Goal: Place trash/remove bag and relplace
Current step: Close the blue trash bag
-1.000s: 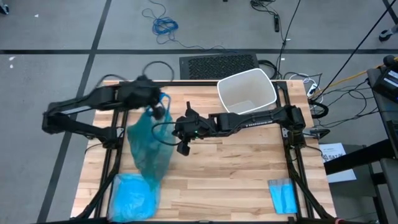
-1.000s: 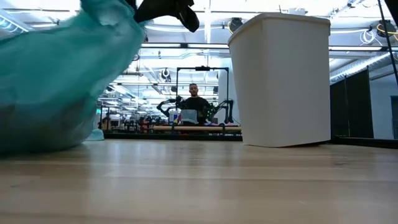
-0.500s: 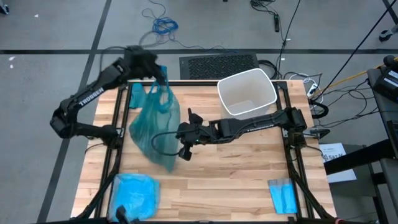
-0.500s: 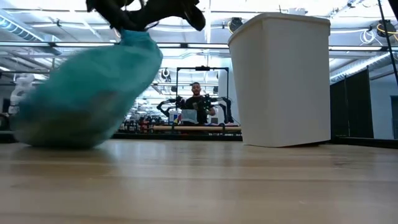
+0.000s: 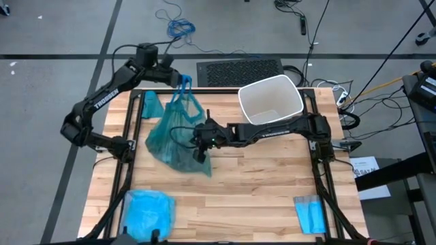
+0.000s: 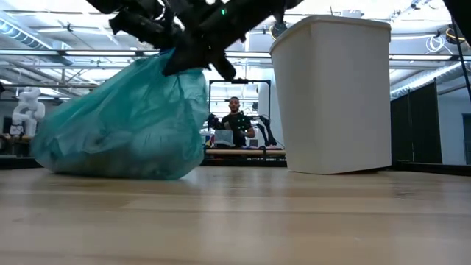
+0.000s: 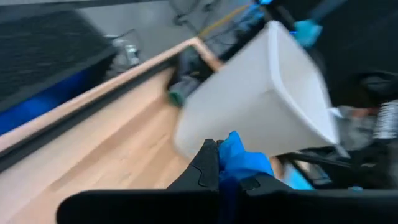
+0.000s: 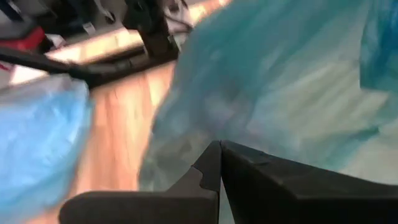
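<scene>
The teal bag [image 5: 176, 136] is bunched at its top and rests by its full bottom [image 6: 118, 158] on the table's far left part. My left gripper [image 5: 184, 83] is shut on the bag's top, at the table's far edge. My right gripper [image 5: 199, 143] is shut and hangs close by the bag's upper right side [image 8: 267, 93]; I cannot tell whether it touches. The trash is hidden. The white bin [image 5: 270, 101] stands open at the far right. My left gripper pinches the gathered top of the bag [image 7: 241, 158] between its two shut fingers; a bunch of plastic sticks out past the tips. The fingers come from the table's far left, slanting a little down. The bag hangs slack below them, its bottom on the table.
A pale blue plastic bag [image 5: 146, 209] lies at the near left corner and a small folded blue sheet [image 5: 310, 212] at the near right. A small teal piece [image 5: 148, 105] lies at the far left edge. Bare wood [image 5: 252, 184] spreads across the middle and near side.
My left gripper has swung toward the table's far edge and rolled, keeping its hold. The bag has been drawn along from the near left toward the far side, and now sits with its bottom on the table. My right gripper has sunk toward the bag's top.
</scene>
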Motion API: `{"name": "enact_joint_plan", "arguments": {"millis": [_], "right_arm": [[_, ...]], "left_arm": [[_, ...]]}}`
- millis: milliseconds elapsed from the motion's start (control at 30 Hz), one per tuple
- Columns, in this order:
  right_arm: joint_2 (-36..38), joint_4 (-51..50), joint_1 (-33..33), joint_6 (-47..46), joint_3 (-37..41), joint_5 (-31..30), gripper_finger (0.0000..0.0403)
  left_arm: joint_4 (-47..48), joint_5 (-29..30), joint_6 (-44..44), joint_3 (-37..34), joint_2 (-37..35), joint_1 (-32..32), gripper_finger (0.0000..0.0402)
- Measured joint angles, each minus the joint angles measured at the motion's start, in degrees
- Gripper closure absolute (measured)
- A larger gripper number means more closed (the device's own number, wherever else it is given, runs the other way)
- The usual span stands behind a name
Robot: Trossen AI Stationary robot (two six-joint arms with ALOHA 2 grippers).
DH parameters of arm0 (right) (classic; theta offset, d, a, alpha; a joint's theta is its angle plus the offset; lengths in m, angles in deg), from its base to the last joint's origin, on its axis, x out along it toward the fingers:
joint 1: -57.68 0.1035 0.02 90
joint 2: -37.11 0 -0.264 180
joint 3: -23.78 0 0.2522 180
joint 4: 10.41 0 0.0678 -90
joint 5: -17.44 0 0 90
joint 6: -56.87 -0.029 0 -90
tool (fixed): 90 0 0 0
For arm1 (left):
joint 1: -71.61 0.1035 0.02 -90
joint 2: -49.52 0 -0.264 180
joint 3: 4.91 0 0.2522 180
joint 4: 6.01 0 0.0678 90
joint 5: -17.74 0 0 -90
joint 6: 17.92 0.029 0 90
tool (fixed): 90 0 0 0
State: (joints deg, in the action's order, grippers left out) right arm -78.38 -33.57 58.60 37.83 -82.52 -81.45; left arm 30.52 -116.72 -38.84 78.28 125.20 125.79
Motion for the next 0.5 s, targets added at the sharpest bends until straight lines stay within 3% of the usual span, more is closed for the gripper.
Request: {"name": "enact_joint_plan", "arguments": {"millis": [267, 500], "right_arm": [[-5.5, 1.1, 0.4, -2.7, 0.1, 0.4, 0.0403], [-8.3, 0.1, 0.7, -5.2, 0.1, 2.0, 0.0403]], "left_arm": [[-16.0, -3.6, -11.6, 0.0, 0.0, -5.5, 0.0402], [-17.7, -5.2, -13.9, 0.0, 0.0, -7.2, 0.0402]]}}
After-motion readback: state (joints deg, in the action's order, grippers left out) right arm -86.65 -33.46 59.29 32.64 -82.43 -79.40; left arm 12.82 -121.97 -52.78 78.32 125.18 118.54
